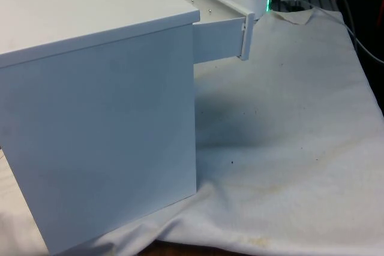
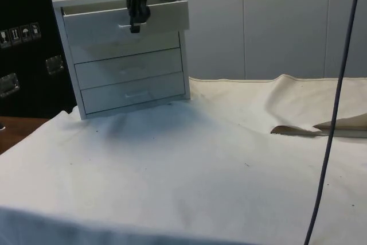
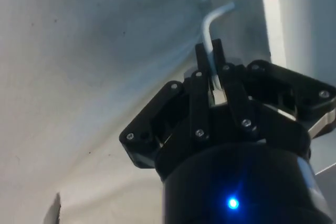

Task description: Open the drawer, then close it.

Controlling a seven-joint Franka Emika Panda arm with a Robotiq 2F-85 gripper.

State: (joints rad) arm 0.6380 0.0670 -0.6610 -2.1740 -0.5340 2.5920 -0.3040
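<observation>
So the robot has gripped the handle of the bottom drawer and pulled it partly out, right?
Not the bottom one. The side view shows the gripper on the handle of the top drawer, which is pulled partly out; the wrist view shows the fingers closed on that handle.

Soft even light, faint shadow beside the chest (image 1: 102,118).

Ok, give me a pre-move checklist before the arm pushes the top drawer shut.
1. gripper clamped on the handle: ok.
2. top drawer pulled out of the chest: only partly, open step still under way.
3. Lower two drawers flush: ok.
4. Nothing inside the drawer blocking it: cannot tell.
5. white cloth in front of the chest free of objects: ok.
</observation>
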